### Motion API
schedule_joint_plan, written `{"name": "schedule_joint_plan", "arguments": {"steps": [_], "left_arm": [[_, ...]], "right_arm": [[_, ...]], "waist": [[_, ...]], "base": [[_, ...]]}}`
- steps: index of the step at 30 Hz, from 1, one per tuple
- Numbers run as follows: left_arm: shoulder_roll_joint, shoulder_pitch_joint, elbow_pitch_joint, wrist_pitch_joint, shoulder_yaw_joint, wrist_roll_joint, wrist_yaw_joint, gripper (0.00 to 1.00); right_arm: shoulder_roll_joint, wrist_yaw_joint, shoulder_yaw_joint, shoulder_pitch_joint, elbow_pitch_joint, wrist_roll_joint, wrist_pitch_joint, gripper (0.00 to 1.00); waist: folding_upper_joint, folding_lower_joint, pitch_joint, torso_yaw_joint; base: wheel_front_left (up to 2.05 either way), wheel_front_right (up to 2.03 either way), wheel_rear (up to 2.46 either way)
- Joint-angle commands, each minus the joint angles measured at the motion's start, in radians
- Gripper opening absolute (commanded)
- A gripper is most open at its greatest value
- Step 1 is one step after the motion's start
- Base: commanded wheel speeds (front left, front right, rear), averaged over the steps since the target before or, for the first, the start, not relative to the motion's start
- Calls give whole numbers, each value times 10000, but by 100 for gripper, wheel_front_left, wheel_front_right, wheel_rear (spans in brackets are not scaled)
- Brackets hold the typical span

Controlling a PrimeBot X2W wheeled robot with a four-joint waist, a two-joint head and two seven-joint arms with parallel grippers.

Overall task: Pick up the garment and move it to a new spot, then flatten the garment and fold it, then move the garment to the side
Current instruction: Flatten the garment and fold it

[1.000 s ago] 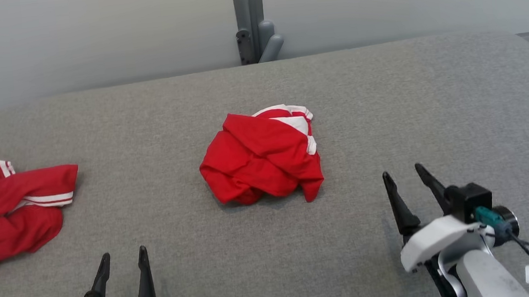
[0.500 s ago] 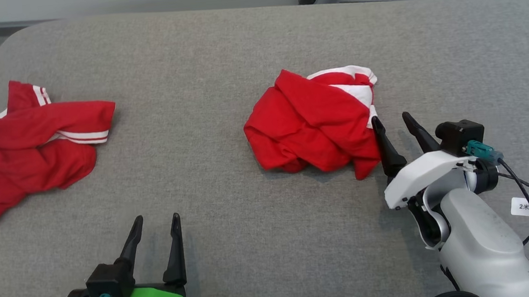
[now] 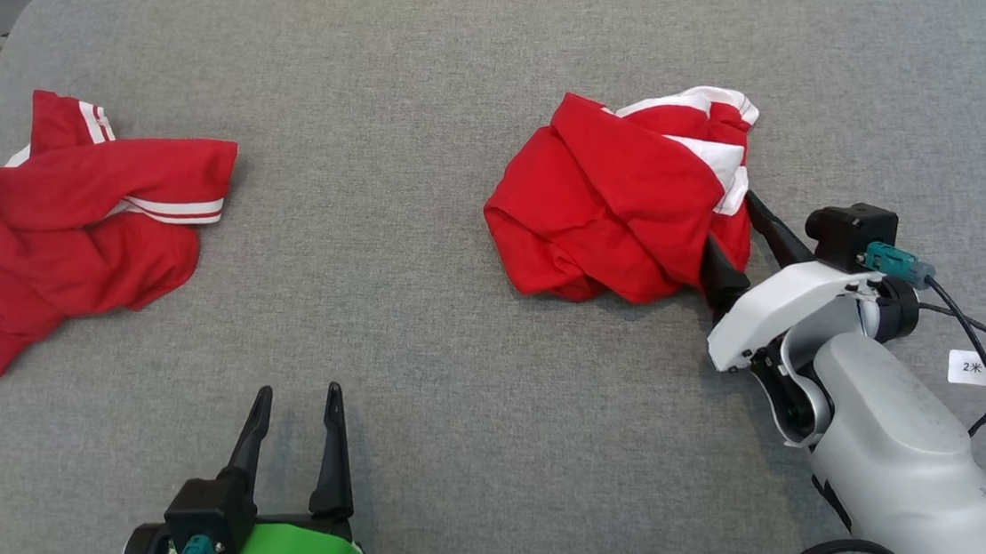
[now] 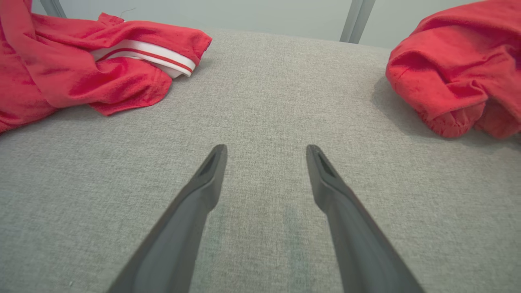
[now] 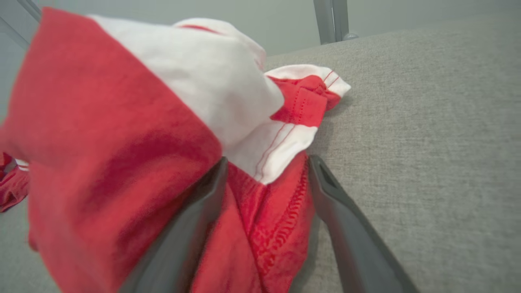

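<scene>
Garment [image 3: 620, 203] lay bunched just ahead of the right gripper [image 3: 729, 225], whose 2 jaws stood wide astride its near hem fold. Closing well probably meant pushing deeper first, gathering several layers, not 1 thin edge.

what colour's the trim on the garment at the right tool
White trim with thin red lines; clearest in right wrist view.

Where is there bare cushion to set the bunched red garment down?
Free: grey cushion between the bunched garment and striped garment; the near band between left gripper and right gripper; the far-right end. Crowded: the left edge.
</scene>
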Motion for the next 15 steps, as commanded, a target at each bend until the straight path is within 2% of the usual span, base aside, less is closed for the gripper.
{"name": "schedule_joint_plan", "arguments": {"steps": [1,11,12,14,15], "left_arm": [[18,-141,10,-5,-42,-82,4,100],[19,-168,141,-5,-124,-105,-36,100],[19,-168,165,-5,-126,-114,-30,100],[19,-158,189,-5,-117,-134,-20,100],[17,-154,206,-5,-123,-140,-23,100]], "right_arm": [[-65,-12,7,57,-91,42,-2,100],[-56,-12,26,118,-273,148,-2,99],[-54,-12,26,73,-246,157,-2,95],[-46,-12,63,9,-159,216,-2,73],[-44,-14,57,-29,-141,222,-2,51]], "waist": [[0,0,-32,-35],[0,0,-42,-21],[0,0,-41,-4],[0,0,-47,33],[0,0,-55,50]], "base": [[0,0,0],[0,0,0],[0,0,0],[0,0,0],[0,0,0]]}}
